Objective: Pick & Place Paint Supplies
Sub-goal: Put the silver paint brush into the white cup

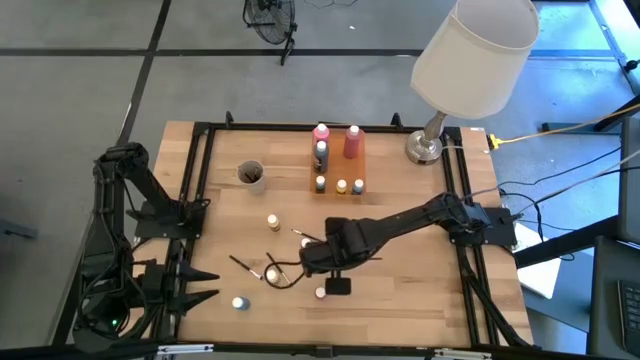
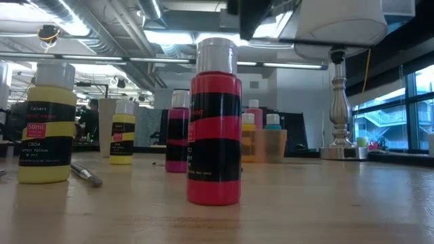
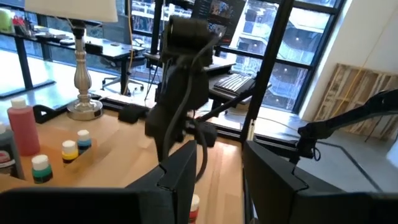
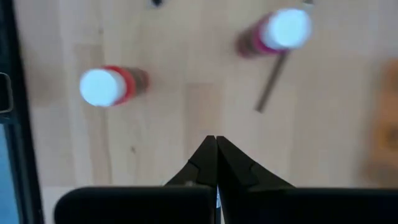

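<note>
Nearest the low camera we see a red bottle point(image 2: 214, 129) standing upright on the table point(image 2: 325, 203), silver cap up, with a yellow bottle point(image 2: 46, 125) upright off to one side and a thin brush point(image 2: 85, 174) lying flat beside it. From above, we find the right gripper point(image 1: 312, 258) reaching over the middle of the table toward the front edge, among scattered small bottles. Its wrist view looks straight down: the fingers point(image 4: 231, 163) are pressed together, holding nothing, above bare wood, with two white-capped red bottles point(image 4: 106, 85) seen cap-on, so their long axes point up at the lens; a dark brush point(image 4: 272, 81) lies flat by the farther one.

The high view shows the sorted group near the far edge: tall pink bottles point(image 1: 352, 143) upright, small capped ones in front.

We see the left gripper point(image 1: 195, 283) parked at the front left corner, its jaws partly apart and empty. A lamp point(image 1: 470, 60) stands at the far right corner.
</note>
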